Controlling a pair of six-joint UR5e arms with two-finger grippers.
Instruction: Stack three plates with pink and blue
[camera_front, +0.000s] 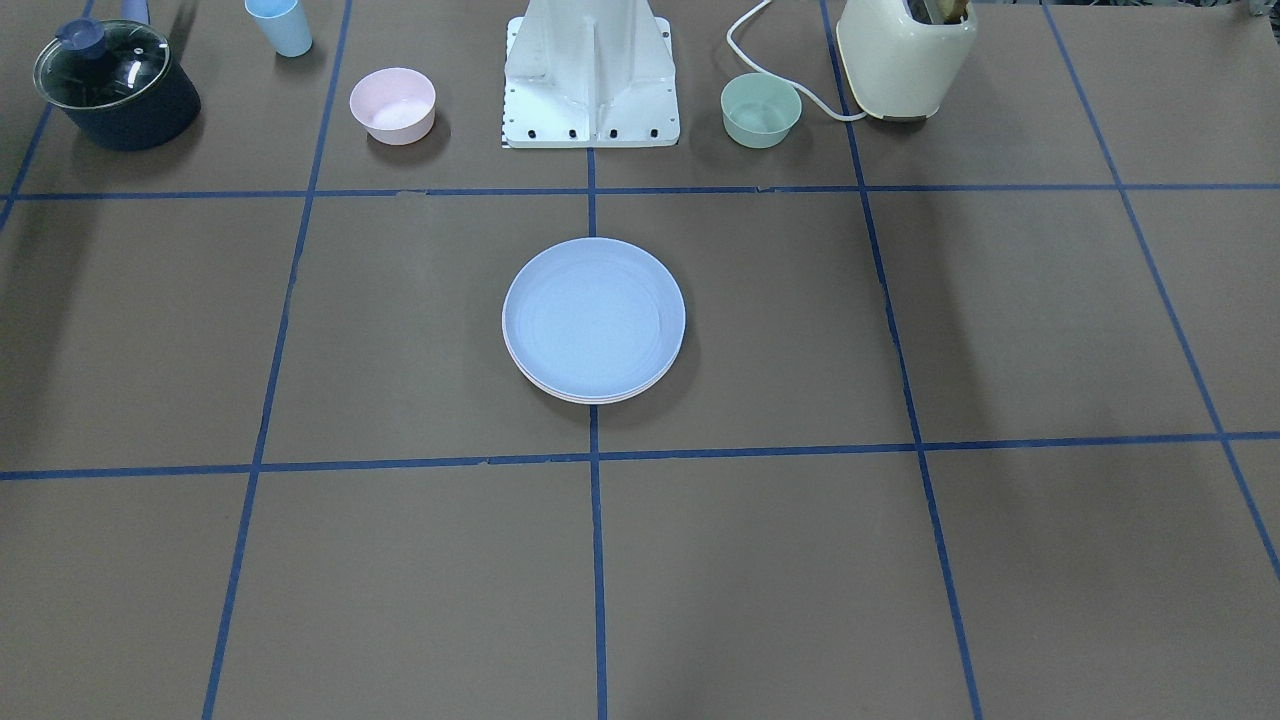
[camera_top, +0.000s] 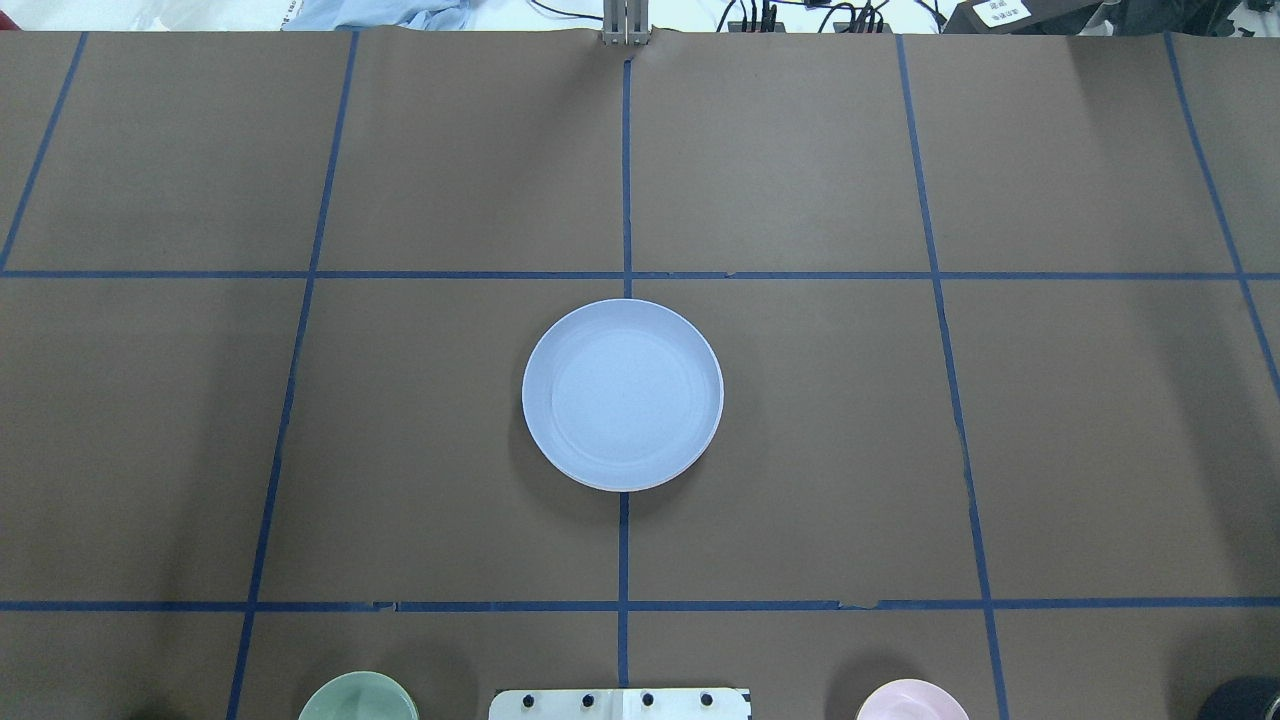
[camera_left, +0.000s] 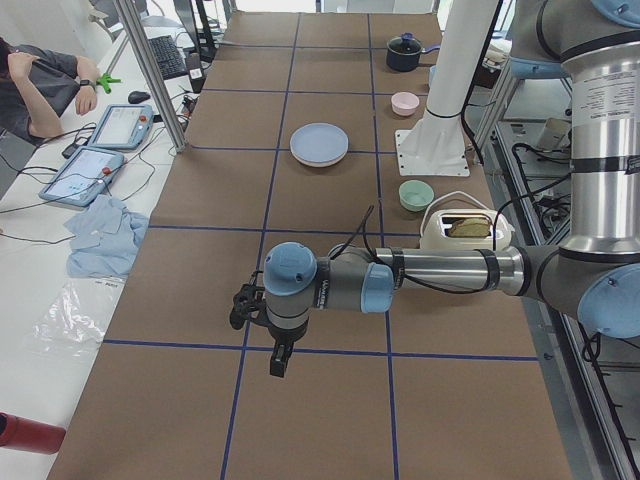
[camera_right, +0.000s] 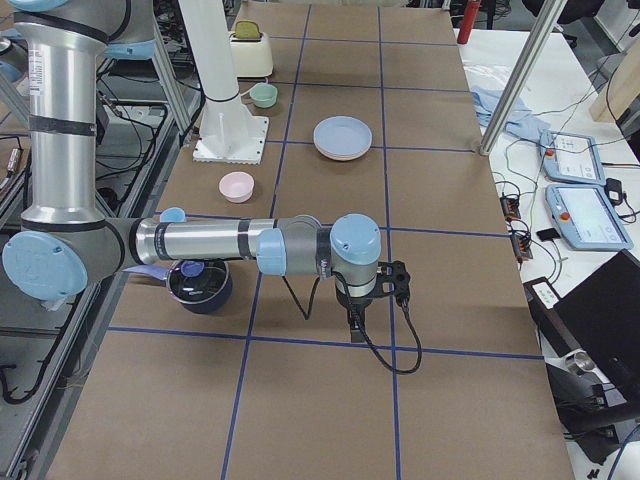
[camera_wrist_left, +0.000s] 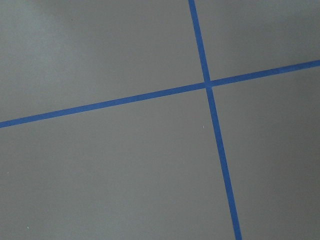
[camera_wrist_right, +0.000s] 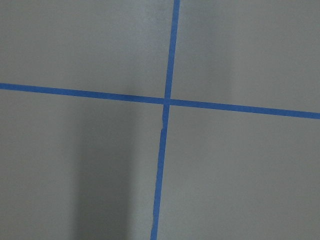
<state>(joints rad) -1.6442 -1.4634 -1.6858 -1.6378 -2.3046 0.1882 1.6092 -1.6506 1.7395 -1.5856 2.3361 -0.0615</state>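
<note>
Brown paper-topped table (camera_front: 400, 330), blue tape grid (camera_front: 592, 560). Lab setting: tablets (camera_left: 100, 150) and seated operator (camera_left: 40, 85) at upper left of the left-end view.

Item 1: plate stack, centre of overhead view, on the middle tape line. Blue plate (camera_top: 622, 392) on top. Paler rims (camera_front: 592, 401) peek out below its lower edge in the front view, pinkish; can't split pink from cream. Stacking looks done, est.

Handling (est.): light, stiff plastic, matte so fair grip. Shallow, nests snug. Take by raised rim, one finger inside, one outside. Low break risk; may slide on paper if nudged.

Item 2: left gripper (camera_left: 278, 352), lower centre of left-end view, pointing down over bare table, well apart from stack. Can't tell if fingers are apart or together. Right gripper (camera_right: 356, 320), centre of right-end view, same pose, same doubt. Wrist cams show tape crosses only.

Misc., top of front view: pot (camera_front: 115, 85), cup (camera_front: 280, 25), pink bowl (camera_front: 392, 103), green bowl (camera_front: 760, 108), toaster (camera_front: 905, 55).
</note>
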